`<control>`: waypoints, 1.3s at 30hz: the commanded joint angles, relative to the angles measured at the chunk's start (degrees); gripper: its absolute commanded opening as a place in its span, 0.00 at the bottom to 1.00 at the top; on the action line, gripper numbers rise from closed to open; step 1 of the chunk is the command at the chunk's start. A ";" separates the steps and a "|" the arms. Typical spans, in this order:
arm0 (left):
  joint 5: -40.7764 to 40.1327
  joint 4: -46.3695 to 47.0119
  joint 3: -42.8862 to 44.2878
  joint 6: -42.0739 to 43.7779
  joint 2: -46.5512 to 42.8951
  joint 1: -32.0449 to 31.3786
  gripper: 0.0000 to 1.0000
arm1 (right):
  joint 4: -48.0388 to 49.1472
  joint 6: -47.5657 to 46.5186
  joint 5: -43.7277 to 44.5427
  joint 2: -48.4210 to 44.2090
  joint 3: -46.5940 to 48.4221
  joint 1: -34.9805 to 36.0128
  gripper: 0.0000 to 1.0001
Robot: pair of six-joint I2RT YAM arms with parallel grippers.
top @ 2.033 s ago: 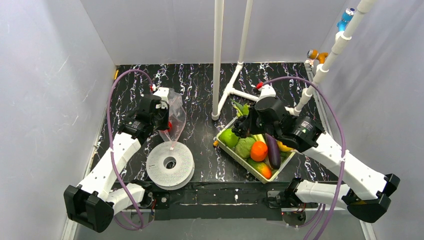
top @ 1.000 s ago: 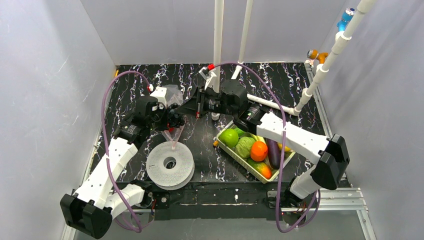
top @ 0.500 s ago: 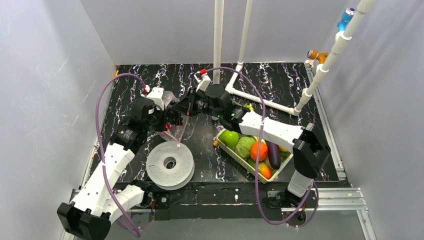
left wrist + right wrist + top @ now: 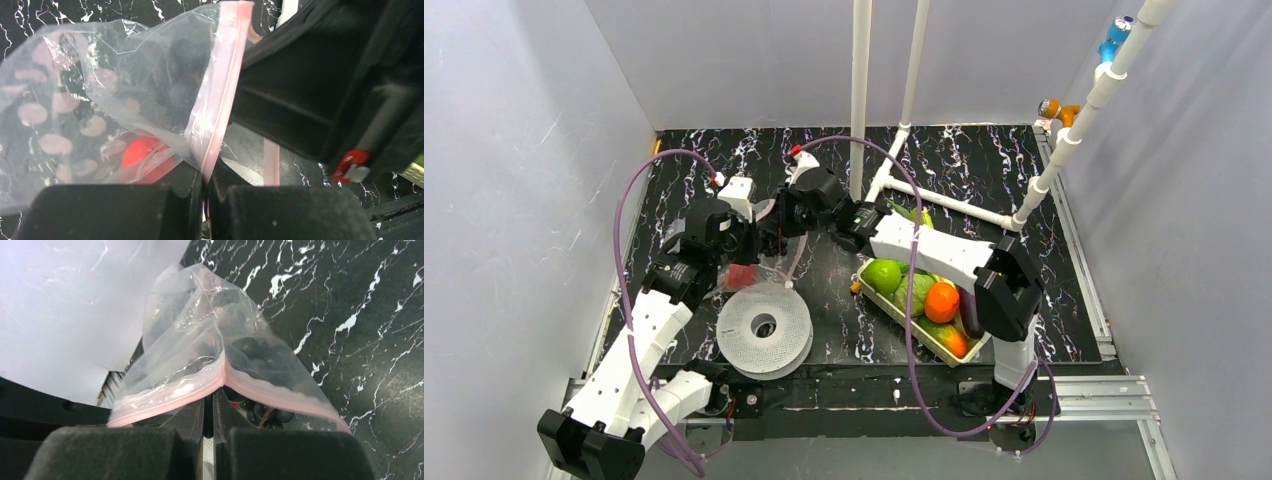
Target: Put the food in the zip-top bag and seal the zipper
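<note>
Right gripper (image 4: 209,407) has left the tray (image 4: 902,324), right of the white spool (image 4: 764,328), and now holds dark grapes in the bag's mouth. Left gripper (image 4: 205,175) clamps the zipper strip. The zip-top bag (image 4: 771,212) hangs just beyond the spool, holding a red piece (image 4: 142,155). Sealing seems premature, as food remains in the tray.

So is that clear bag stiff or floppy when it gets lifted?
Probably floppy: the clear bag creases and folds at the left tool. Likely light, since thin film shows the red piece through. Possibly slippery; its surface looks glossy.
</note>
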 commanded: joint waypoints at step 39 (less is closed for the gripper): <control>-5.21 -0.73 0.58 -0.68 5.39 -0.15 0.00 | -45.51 0.33 25.71 -47.95 -33.84 -1.31 0.97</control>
